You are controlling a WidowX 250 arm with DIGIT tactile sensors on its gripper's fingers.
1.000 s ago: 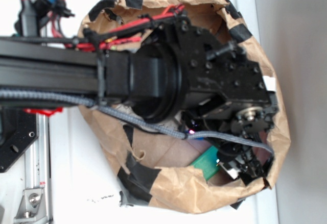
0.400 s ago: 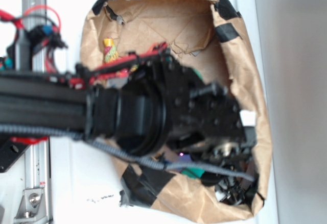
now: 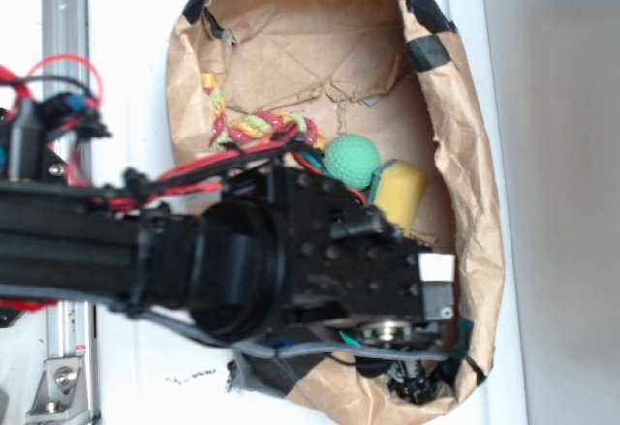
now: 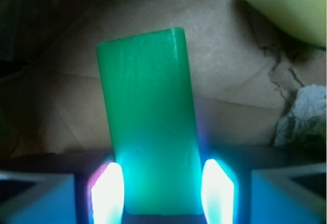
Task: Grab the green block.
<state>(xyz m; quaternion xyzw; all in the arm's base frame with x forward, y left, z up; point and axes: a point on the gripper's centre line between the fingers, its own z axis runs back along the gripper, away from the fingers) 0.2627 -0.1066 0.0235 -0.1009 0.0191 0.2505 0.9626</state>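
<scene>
The green block [image 4: 148, 117], flat and smooth, fills the middle of the wrist view and lies lengthwise between my fingers. Both glowing fingertips [image 4: 108, 193] press against its near end, one on each long side, so my gripper [image 4: 162, 183] is shut on it. Brown paper lies beneath the block. In the exterior view my gripper [image 3: 417, 381] is low at the near end of the paper bag [image 3: 475, 202]. The arm's wrist hides nearly all of the block there.
A yellow wedge [image 3: 399, 191] and a round green ball [image 3: 351, 159] lie mid-bag beside my arm. A coloured rope toy [image 3: 257, 127] lies further left. The yellow wedge [image 4: 291, 4] also shows at the wrist view's top right, above crumpled paper [image 4: 304, 114].
My arm has swung down the exterior picture toward the bag's near end, uncovering the ball, wedge and rope toy. The green patch by the gripper has gone under the wrist.
</scene>
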